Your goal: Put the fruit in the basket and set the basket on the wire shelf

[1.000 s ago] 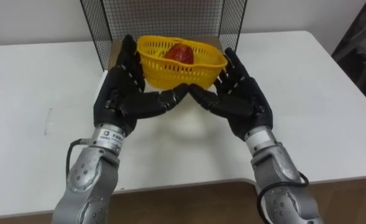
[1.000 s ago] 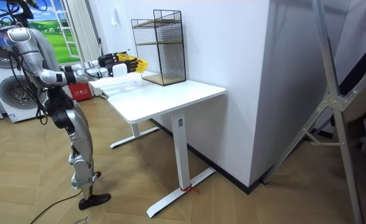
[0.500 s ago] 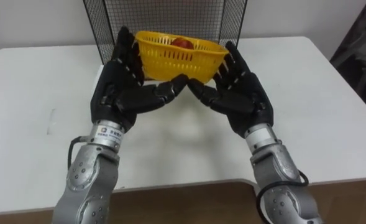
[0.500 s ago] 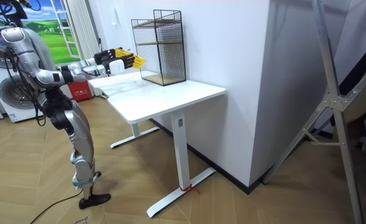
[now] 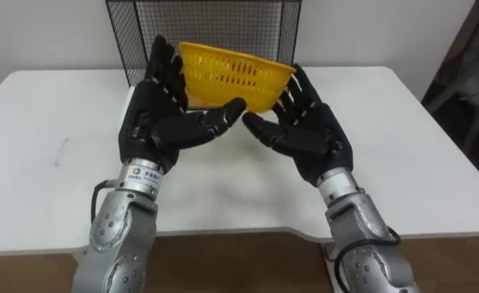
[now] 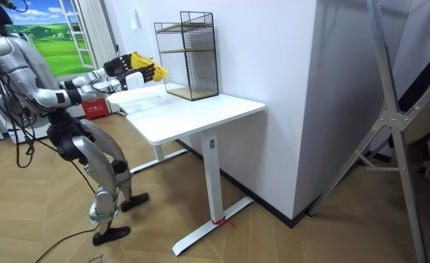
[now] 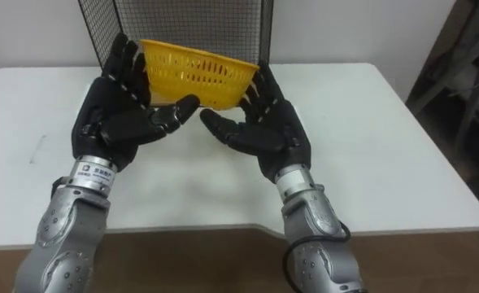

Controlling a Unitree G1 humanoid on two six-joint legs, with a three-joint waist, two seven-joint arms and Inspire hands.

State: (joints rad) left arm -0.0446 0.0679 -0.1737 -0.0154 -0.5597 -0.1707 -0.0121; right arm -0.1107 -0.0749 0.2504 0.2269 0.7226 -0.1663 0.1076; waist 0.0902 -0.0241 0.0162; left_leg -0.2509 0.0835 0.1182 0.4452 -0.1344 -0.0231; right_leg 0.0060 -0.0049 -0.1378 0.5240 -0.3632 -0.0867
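- Yellow basket [image 5: 232,75] held above the table [image 5: 44,138], pressed between left hand [image 5: 154,122] and right hand [image 5: 308,134]; fingers straight, thumbs beneath.
- Step: carrying it to the wire shelf [image 5: 215,20] just beyond. Next: reach farther, keep it level.

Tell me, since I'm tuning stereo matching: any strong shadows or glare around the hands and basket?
Left eye view: only a soft, pale shadow on the white table under the left hand, right hand and yellow basket; no glare. Room view: even light across that table.

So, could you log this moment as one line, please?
yellow plastic mesh basket: above white table, before black wire shelf | left hand: open, against its left | right hand: open, against its right
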